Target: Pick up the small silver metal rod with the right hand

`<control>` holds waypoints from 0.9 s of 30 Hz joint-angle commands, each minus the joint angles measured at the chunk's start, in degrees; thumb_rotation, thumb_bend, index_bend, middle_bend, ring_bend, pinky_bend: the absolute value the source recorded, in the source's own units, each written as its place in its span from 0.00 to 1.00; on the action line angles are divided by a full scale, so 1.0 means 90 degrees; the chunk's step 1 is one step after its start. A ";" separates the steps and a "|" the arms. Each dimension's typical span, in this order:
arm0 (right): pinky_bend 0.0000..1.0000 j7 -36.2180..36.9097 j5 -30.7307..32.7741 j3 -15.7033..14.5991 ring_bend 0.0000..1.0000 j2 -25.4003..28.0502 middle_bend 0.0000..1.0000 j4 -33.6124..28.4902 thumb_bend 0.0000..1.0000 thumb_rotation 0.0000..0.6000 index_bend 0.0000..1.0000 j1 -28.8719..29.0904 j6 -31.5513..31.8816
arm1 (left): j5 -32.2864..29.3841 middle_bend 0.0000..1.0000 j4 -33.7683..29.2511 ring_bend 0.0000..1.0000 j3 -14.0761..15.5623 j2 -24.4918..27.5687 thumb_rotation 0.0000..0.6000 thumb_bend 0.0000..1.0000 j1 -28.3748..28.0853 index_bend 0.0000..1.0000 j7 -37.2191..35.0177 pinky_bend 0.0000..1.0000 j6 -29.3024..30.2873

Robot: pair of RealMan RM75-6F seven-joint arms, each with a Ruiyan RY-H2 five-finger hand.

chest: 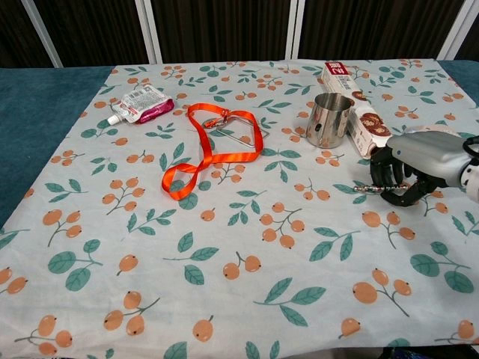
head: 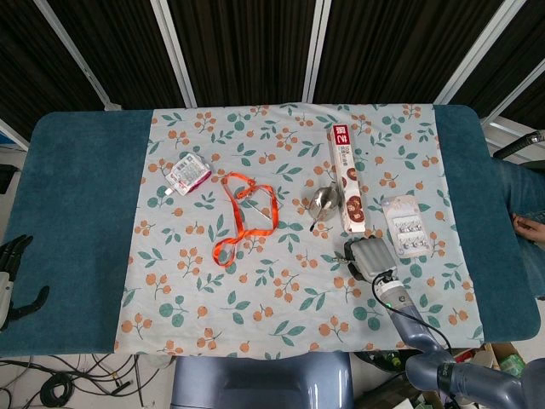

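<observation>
Robot test lab: cloth-covered table (head: 77, 170), loose floor cables (head: 60, 383), dark slatted backdrop (head: 247, 47).

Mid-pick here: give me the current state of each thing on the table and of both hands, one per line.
small silver metal rod: between right hand's fingers, low over the cloth
right hand: fingers curled around the rod
left hand: idle at table edge, holding nothing
steel cup: upright, open
orange lanyard: lying looped flat
pink pouch: lying flat, capped
long box: lying flat
</observation>
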 commanded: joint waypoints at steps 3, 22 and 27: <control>0.40 0.0022 -0.0011 0.0000 0.47 0.0011 0.49 0.0001 0.36 1.00 0.58 0.0005 -0.0026 | -0.0003 0.03 -0.0008 0.01 0.0000 0.0002 1.00 0.34 0.0000 0.00 0.0011 0.00 -0.0001; 0.40 -0.0023 -0.0006 -0.0006 0.47 0.0092 0.50 -0.0114 0.38 1.00 0.59 0.0014 -0.0075 | -0.0016 0.03 -0.0017 0.01 0.0001 0.0009 1.00 0.34 -0.0001 0.00 0.0005 0.00 -0.0017; 0.40 -0.0010 0.0000 0.0016 0.47 0.0132 0.50 -0.0173 0.38 1.00 0.59 0.0011 -0.0058 | -0.0014 0.03 -0.0019 0.01 0.0003 0.0012 1.00 0.34 0.0000 0.00 0.0005 0.00 -0.0018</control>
